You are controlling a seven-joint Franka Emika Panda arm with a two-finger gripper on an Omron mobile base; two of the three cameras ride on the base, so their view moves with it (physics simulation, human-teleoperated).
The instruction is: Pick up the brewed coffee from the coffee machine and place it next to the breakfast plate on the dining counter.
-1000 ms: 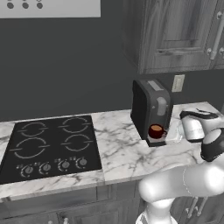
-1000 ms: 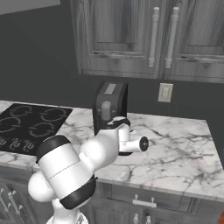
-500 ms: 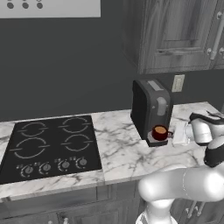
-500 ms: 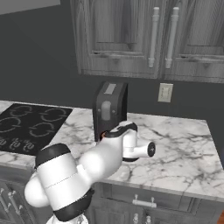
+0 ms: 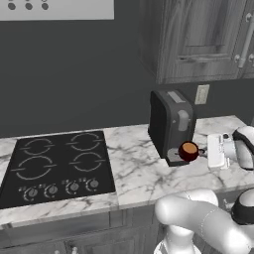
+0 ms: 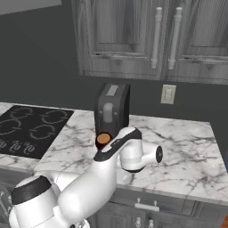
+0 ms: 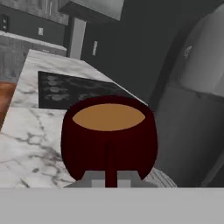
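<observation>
Brewed coffee (image 5: 188, 151), a dark red mug with brown liquid, sits right of centre in the left base view, at the front recess of the black coffee machine (image 5: 170, 125) on the marble bench (image 5: 134, 171). From its right, the end effector (image 5: 203, 152) is clenched on the mug's handle. A black cooktop (image 5: 54, 166) lies at the left.
</observation>
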